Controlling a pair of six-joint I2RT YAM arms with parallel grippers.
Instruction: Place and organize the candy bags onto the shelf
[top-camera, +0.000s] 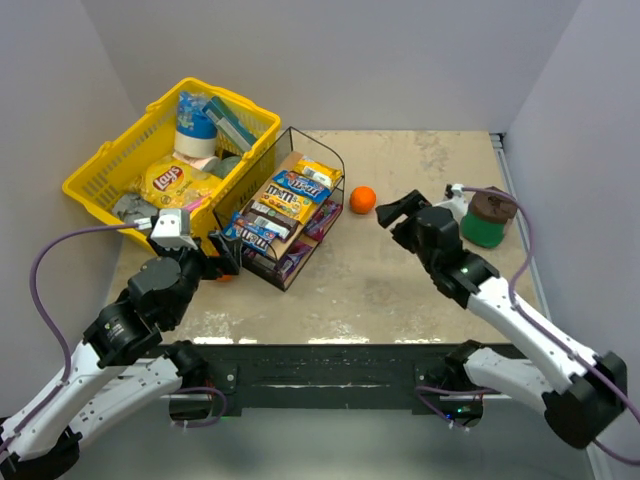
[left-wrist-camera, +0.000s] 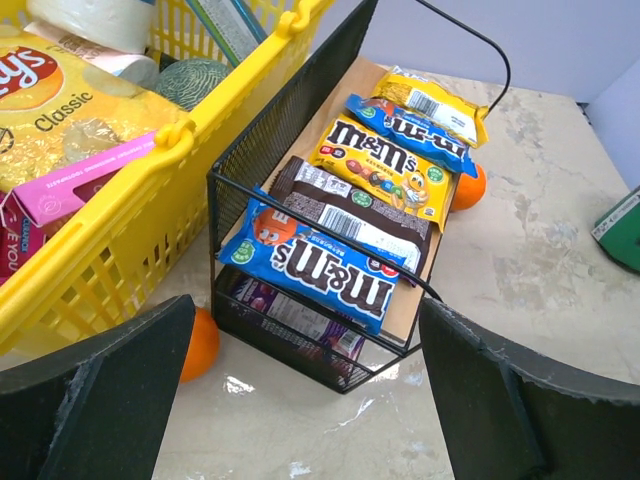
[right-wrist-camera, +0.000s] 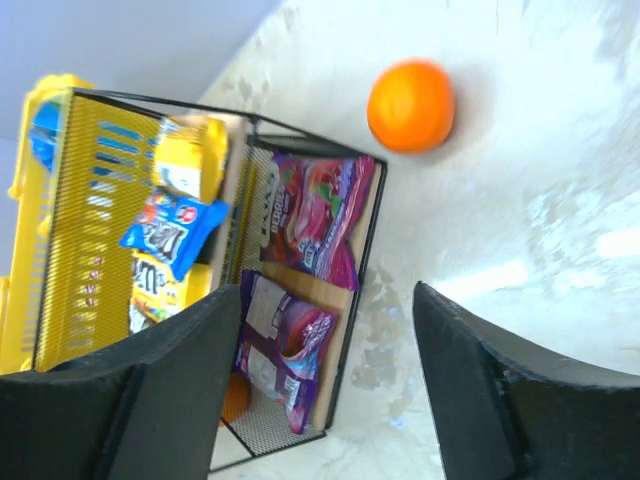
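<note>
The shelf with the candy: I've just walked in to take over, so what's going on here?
Both arms are near the shelf and neither holds anything. Five candy bags lie in a row on its top board, and purple bags sit on the lower tier. The left gripper hovers at the shelf's near end, fingers open. The right gripper hangs open over the table beside an orange.

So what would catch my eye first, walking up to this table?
The bright yellow basket at the far left, piled full, grabs you first. Right beside it, a black wire shelf holds colourful candy bags in a row, and an orange sits on the table to its right.
</note>
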